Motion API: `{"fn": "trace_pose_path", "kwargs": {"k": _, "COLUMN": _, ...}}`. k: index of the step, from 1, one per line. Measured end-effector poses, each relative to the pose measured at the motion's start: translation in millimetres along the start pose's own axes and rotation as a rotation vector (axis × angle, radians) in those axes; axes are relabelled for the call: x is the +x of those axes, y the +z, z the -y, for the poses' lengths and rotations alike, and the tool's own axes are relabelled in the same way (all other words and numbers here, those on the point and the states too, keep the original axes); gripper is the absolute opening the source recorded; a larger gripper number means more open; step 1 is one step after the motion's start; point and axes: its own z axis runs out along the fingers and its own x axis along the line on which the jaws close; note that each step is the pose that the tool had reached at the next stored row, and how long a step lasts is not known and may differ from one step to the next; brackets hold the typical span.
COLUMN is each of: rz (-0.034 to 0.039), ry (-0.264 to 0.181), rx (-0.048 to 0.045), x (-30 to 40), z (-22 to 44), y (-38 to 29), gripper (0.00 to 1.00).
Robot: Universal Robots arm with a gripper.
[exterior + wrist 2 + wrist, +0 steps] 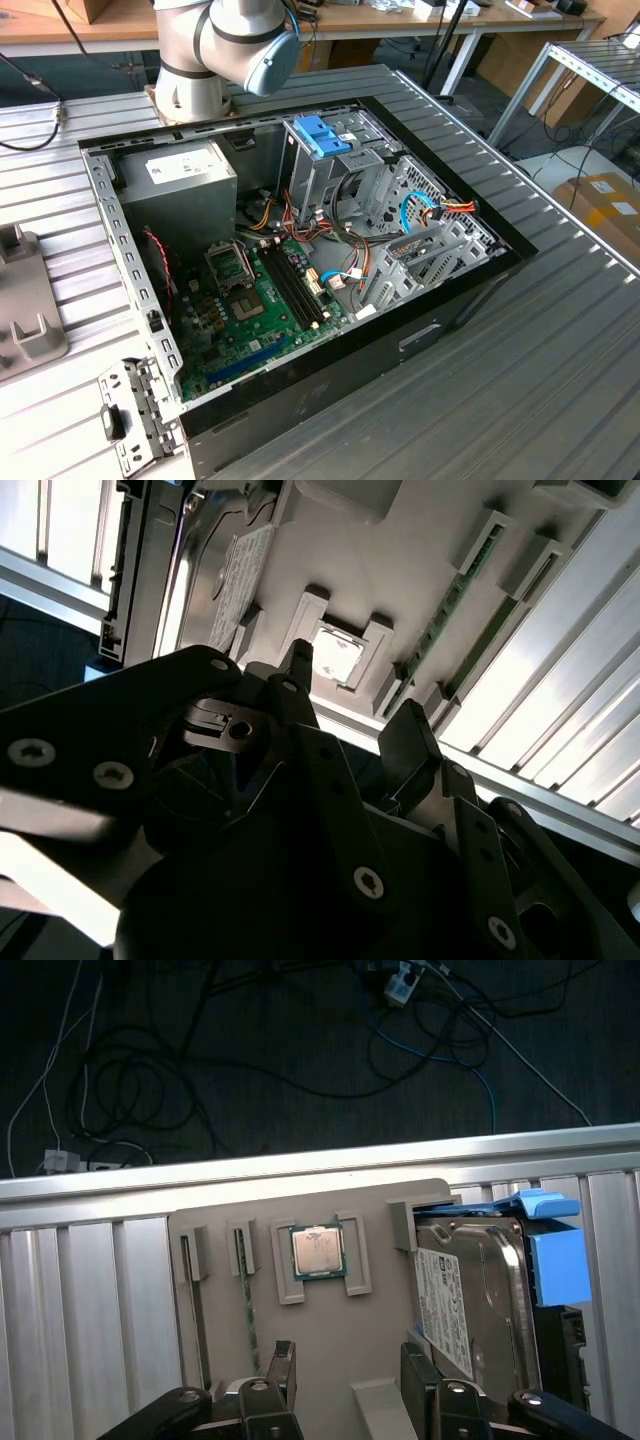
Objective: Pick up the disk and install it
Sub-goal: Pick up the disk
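One disk (480, 1310) lies flat in a grey tray (385, 1300). It has a pale label on top and a blue bracket (555, 1260) along its far edge. The tray sits on the ribbed metal worktop (90, 1300). Nothing is holding the disk, and it is not in the computer.

Next to the disk, in the same tray, a small square chip (318, 1250) rests in its own pocket. Two thin sticks (245, 1300) stand in slots past the chip.

The pincer (350, 1380) hangs above the middle of the tray, near the chip pocket and not above the disk. It is wide apart and holds nothing. Between its two fingers (420, 1385) I see only bare tray.

The disk lies off to one side of the pincer, just past the finger on the disk's side. The second wrist view tells the same: the disk (215, 570) is off to the side, away from the gap of the pincer (355, 705). The long side of the disk runs across the line from one finger to the other. So I think the fingers are turned the right way to close on its short width.

The open computer case (300, 250) lies on the worktop in the exterior view, well apart from the tray (25, 300).
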Motion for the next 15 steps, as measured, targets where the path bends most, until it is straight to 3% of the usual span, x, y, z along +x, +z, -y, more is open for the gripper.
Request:
{"fn": "trace_pose_path", "kwargs": {"k": 4, "rz": 0.0008, "ry": 0.0, "rx": -0.0002, "x": -1.2, "z": -0.6, "y": 2.0, "gripper": 0.54}}
{"fn": "trace_pose_path", "kwargs": {"k": 8, "rz": 0.0009, "ry": 0.0, "rx": 0.0, "x": -7.1, "z": -2.6, "y": 3.9, "gripper": 0.54}}
{"fn": "trace_pose_path", "kwargs": {"k": 15, "rz": -0.0069, "ry": 0.0, "rx": 0.0042, "x": -19.2, "z": -6.3, "y": -3.7, "gripper": 0.54}}
